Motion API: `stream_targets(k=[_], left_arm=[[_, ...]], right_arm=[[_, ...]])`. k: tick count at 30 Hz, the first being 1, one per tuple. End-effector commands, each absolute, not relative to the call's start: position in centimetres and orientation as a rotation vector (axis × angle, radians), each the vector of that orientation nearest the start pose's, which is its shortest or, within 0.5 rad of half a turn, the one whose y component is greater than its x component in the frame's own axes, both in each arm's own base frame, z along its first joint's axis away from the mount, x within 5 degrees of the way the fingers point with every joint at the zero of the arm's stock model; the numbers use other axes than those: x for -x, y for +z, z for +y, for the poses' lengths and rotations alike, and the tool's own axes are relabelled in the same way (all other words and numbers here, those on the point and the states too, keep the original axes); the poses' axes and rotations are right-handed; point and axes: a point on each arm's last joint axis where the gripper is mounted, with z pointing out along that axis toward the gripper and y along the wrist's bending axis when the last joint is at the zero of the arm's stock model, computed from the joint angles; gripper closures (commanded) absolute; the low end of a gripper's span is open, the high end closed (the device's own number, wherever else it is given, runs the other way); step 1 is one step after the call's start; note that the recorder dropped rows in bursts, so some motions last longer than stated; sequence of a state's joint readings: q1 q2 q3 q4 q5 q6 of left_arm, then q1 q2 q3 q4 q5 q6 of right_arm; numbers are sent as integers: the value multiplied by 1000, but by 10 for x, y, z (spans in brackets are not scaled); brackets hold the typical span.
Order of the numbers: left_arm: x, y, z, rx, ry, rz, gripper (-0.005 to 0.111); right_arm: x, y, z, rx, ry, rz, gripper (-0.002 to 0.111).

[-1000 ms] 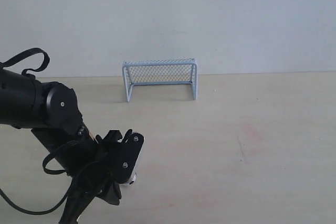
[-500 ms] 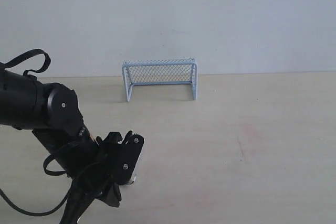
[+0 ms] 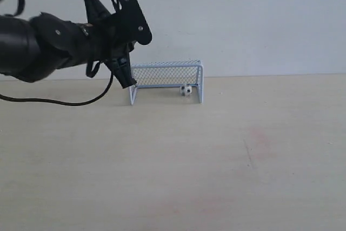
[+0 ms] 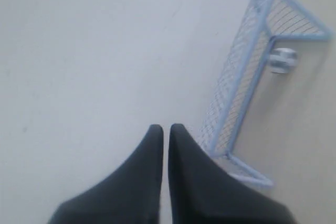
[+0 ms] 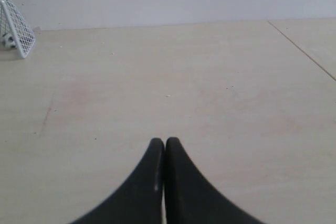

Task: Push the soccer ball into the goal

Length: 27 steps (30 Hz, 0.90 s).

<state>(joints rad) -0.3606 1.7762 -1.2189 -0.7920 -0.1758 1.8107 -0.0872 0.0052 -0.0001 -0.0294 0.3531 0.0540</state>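
Soccer ball (image 3: 186, 90) inside goal (image 3: 162, 75) | left fingers (image 4: 154, 148) closed, empty, raised near goal | right fingers (image 5: 155, 157) closed, empty

**Nothing readable in any view**

Went through the exterior view and both wrist views, and there was honestly nothing to read. No words, labels, brand marks, numbers or signs showed up legibly on anything in them.
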Motion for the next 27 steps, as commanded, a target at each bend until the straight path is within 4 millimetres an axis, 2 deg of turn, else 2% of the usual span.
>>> stream_targets(k=[1, 5, 12, 15, 19, 27], left_arm=[[-363, 293, -135, -1165, 445, 1561, 102], [-339, 300, -116, -1128, 458, 1578, 102], [-287, 279, -92, -1127, 414, 1673, 102], [-261, 278, -89, -1104, 294, 1710, 102], [-223, 294, -84, -1027, 150, 1687, 102], [-143, 354, -73, -748, -212, 1558, 102]], right_arm=[[-53, 182, -6, -104, -63, 1827, 109], [-53, 182, -6, -104, -63, 1827, 109], [-53, 182, -6, -104, -63, 1827, 109], [-53, 182, -6, -104, -63, 1827, 109], [-53, 182, -6, -104, -63, 1825, 109], [-53, 182, -6, -104, -63, 1825, 109]])
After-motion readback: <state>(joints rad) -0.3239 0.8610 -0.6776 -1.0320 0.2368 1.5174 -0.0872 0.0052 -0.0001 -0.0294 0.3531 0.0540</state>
